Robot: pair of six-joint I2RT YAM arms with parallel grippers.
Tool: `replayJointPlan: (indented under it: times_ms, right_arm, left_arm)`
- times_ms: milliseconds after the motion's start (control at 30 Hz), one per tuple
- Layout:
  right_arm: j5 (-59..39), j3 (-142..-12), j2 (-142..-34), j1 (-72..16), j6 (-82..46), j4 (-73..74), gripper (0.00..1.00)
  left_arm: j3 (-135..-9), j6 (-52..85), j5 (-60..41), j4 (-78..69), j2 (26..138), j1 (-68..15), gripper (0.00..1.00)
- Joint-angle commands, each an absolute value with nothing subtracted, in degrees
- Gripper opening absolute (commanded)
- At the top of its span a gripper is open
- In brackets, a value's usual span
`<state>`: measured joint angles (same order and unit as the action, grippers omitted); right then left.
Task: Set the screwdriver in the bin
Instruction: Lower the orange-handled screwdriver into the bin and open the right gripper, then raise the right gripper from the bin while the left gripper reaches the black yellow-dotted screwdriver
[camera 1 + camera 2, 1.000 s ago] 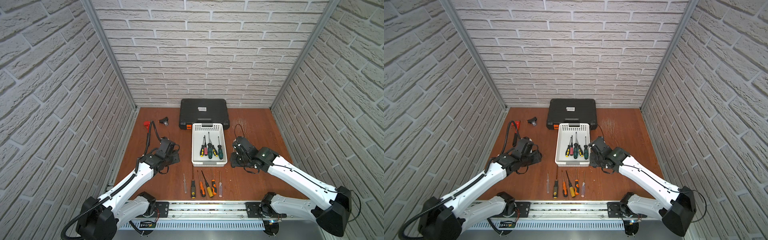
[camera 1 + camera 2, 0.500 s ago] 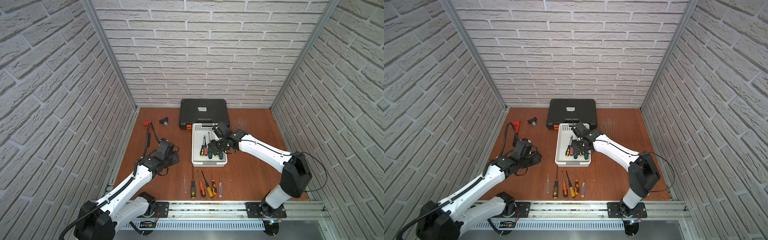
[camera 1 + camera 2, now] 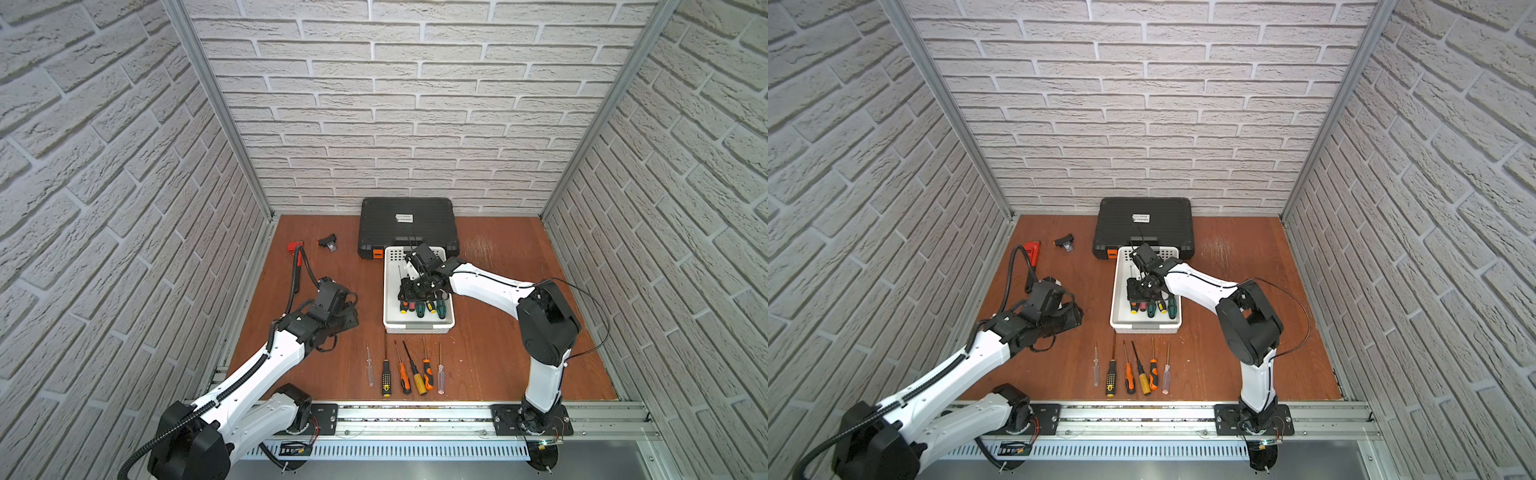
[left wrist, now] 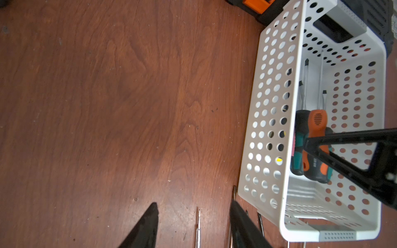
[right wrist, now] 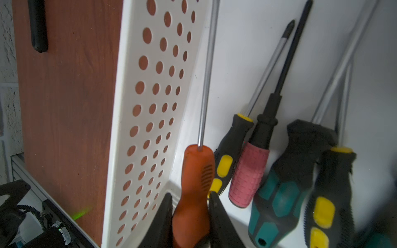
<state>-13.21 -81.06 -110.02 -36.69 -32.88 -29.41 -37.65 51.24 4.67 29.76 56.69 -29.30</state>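
1. Desk point(image 3: 498, 332): brown wood, carries everything below.
2. Tool case point(image 3: 409, 226): black, ribbed, just beyond the right hand.
3. Bin point(image 3: 390, 291): white, perforated, directly under the right hand.
4. Left hand point(image 4: 193, 211): fingers apart, empty, over bare desk beside the bin.
5. Right hand point(image 5: 190, 195): lowered into the bin, clamped on item 7's handle.
6. Row of six screwdrivers point(image 3: 405, 368): on the desk, near the left hand.
7. Orange-handled screwdriver point(image 5: 197, 171): gripped by the right hand, within the bin's walls, alongside five loose screwdrivers point(image 5: 279, 171).
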Motion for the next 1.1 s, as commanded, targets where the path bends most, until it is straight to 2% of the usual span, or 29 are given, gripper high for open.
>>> replayJointPlan:
  times_ms: [0,333,700,900,1000,1067]
  right_arm:
    - [-15.2,-84.1,-112.3,-37.7,-33.8,-26.6,0.05]
    - [-13.6,-84.0,-115.5,-38.2,-36.2,-24.3,0.08]
    - [-12.9,-83.4,-118.0,-38.2,-37.0,-22.6,0.16]
    - [-12.7,-83.3,-116.2,-38.2,-36.2,-22.7,0.31]
    - [-12.9,-83.4,-115.1,-38.2,-35.6,-22.9,0.43]
    - [-12.8,-83.4,-114.0,-38.2,-35.3,-23.1,0.43]
  left_arm:
    - [-36.7,51.5,5.1,28.0,56.5,-29.4,0.55]
    - [-38.9,50.7,6.0,30.4,56.3,-29.4,0.55]
    - [-39.0,50.4,6.2,30.0,57.1,-29.5,0.55]
    - [-39.5,50.5,5.0,30.1,57.5,-29.5,0.55]
    - [-40.2,50.4,3.8,31.4,57.9,-29.5,0.55]
    - [-40.7,50.3,3.0,32.3,58.1,-29.7,0.55]
